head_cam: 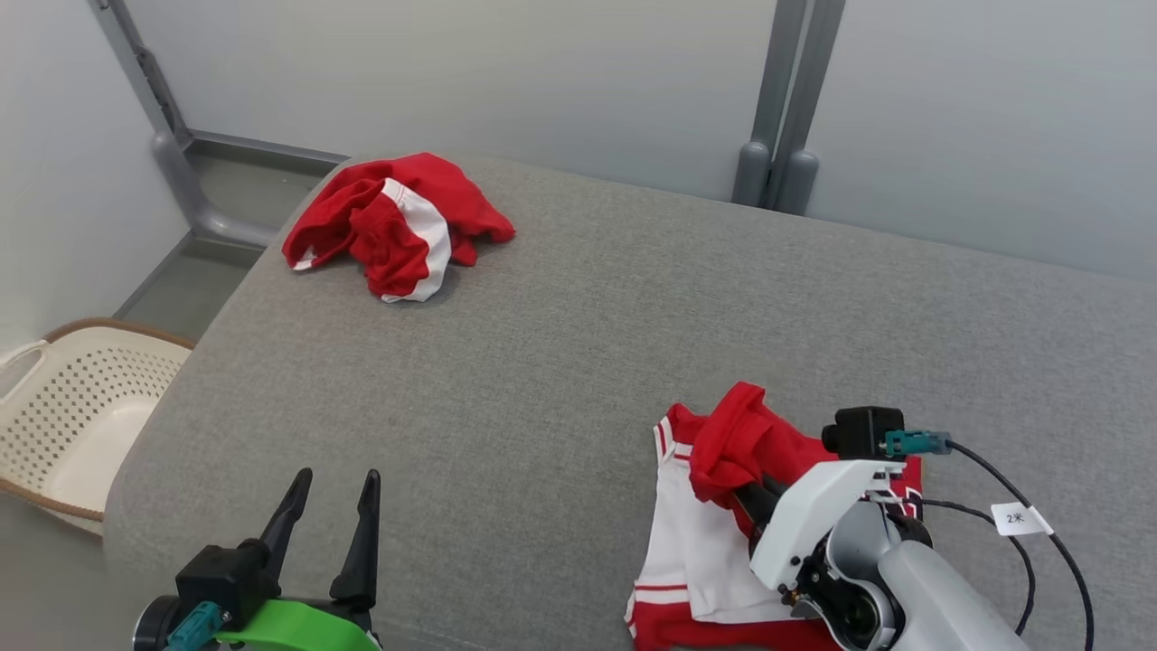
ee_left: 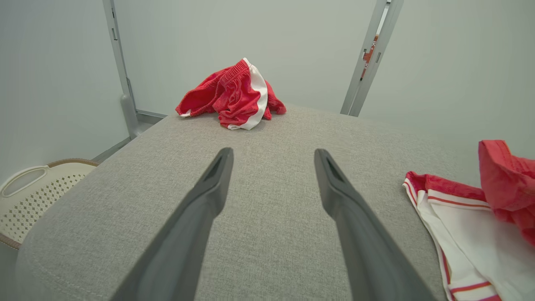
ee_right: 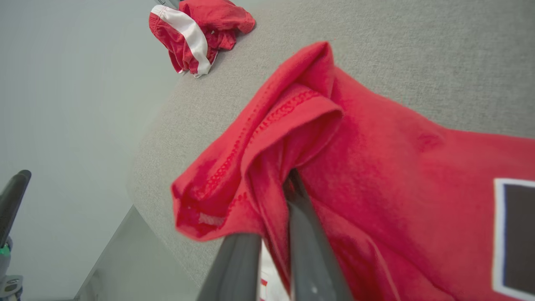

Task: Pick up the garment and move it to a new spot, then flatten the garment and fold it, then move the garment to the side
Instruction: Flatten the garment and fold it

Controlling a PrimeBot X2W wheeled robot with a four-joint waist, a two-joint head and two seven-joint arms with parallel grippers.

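- The garment [head_cam: 700, 533], a red and white sports piece, lies at the near right edge of the grey fabric-covered table [head_cam: 578, 344]; its white panel with red stripes is spread flat on the cloth.
- A red fold of the garment [ee_right: 376, 167] is bunched up and lifted off the table top, with a stitched hem curling over at its upper end.
- A dark patch with a white border [ee_right: 516, 238] sits on the red part, towards the table's near right edge.
- The right gripper [head_cam: 757, 495] is pinched narrow on that red fold. Its two dark fingers [ee_right: 309, 259] run close together up into the cloth, and their tips are hidden by it.
- A black cable with a white tag [head_cam: 1017, 518] loops from the right wrist over the table's near right corner.
- The left gripper [head_cam: 336, 479] stands spread wide and holds nothing, over the near left part of the table, well apart from the garment [ee_left: 472, 225].
- In the left wrist view, bare grey fabric shows in the gap of the left gripper [ee_left: 273, 154].
- A crumpled pair of red shorts [head_cam: 398, 226] with a white side band lies at the table's far left corner.
- A cream perforated laundry basket [head_cam: 81, 407] stands on the floor just beside the table's left side.
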